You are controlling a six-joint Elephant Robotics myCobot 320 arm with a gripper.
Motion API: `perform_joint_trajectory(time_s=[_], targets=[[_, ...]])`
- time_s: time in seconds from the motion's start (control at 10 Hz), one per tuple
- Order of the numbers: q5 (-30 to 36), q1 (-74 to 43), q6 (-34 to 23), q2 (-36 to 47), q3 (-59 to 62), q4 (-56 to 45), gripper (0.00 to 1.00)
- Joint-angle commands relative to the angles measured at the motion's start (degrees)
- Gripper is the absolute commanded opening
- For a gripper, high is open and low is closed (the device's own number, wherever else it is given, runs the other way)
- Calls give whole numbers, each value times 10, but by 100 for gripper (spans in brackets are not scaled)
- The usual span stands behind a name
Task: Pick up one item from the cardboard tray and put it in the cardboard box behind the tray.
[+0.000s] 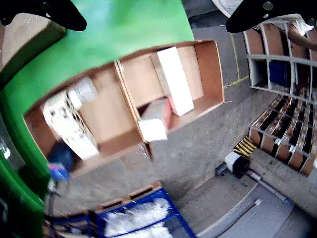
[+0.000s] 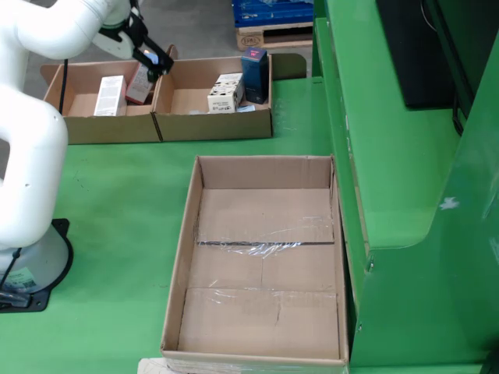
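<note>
**Item just released: claw over the box, nothing held**

Right now the arm hangs its claw above the two-bay cardboard box at the far end of the green desk. From the wrist cam the black fingers sit wide apart w/ nothing between them, so it's released and empty. Below it: a long white box and a pinkish box in one bay, a printed white carton in the other. The big cardboard tray sits apart, empty.

Step looks like release/retreat after placing. Next move prob. is backing away from the box with the claw open and empty.
</note>
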Motion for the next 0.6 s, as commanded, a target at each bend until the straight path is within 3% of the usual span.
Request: perform_joint_trajectory(time_s=[0.0, 0.2, 0.3, 0.5], targets=[[7, -73, 13, 74, 11, -122, 100], [7, -73, 13, 74, 11, -122, 100], [-61, -62, 53, 113, 11, -157, 100], [-61, -62, 53, 113, 11, -157, 100]])
